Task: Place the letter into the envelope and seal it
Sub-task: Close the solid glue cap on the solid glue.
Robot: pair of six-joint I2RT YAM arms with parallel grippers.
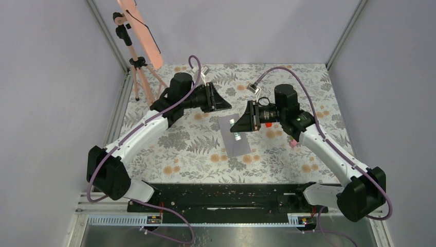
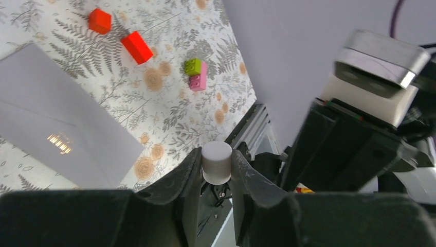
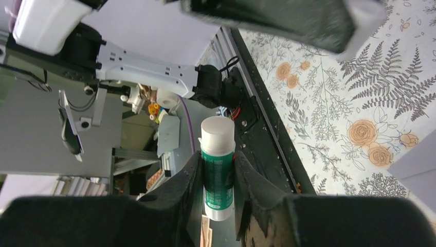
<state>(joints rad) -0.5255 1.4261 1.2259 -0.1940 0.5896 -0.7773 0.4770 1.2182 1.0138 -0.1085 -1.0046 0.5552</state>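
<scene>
Left tool (image 2: 216, 157) clenched on white cap (image 2: 216, 165), right tool (image 3: 217, 159) on glue stick (image 3: 218, 185); might slip loose, smearing envelope (image 2: 46, 118) wrongly.

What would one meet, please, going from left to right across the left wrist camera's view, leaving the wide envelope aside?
small red brick → longer red brick → green and pink bricks → white cylinder gripped in the left hand → right arm's camera
</scene>
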